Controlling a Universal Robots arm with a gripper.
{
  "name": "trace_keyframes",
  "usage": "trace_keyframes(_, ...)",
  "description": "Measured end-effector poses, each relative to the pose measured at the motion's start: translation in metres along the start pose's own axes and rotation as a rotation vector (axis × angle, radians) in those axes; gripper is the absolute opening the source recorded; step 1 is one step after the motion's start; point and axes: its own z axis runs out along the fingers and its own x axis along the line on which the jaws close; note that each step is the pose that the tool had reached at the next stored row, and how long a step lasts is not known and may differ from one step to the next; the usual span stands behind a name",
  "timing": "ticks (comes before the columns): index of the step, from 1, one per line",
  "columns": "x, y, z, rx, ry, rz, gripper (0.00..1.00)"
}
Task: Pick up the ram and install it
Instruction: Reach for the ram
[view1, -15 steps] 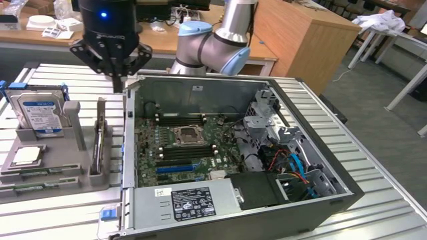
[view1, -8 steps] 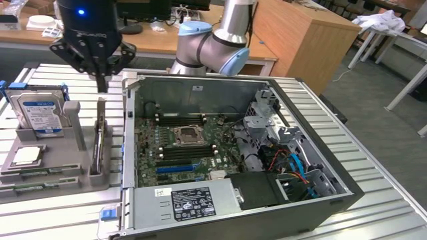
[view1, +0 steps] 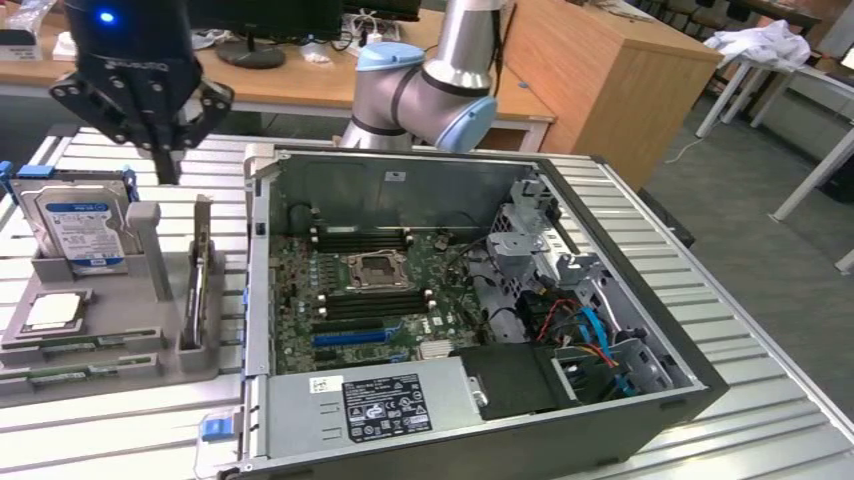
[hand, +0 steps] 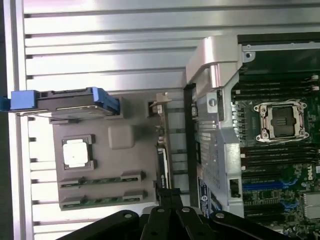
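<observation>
- Your ram (view1: 67, 345) stands on edge in the grey holder (view1: 147, 350), at the exterior view's left, near the square chip (view1: 54, 312).
- The drive (view1: 80, 228) has a blue label; you cannot read its words.
- Your gripper (view1: 166, 165) hangs above the holder, fingers pressed together, holding nothing.
- Go down like that and you may bump the ram, not grab it.
- The ram is thin, so it may slip or tilt.
- The case (view1: 334, 185) has a black sticker (view1: 380, 405); its writing is too small.

Green ram (hand: 102, 181), blue-label HDD (view1: 83, 225), grey tray (view1: 127, 352), green mobo (view1: 400, 300)
</observation>
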Motion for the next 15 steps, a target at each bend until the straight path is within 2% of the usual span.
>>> trace_keyframes(15,0.056,-0.004,-0.0009,0.0001,0.0,0.001,0.1)
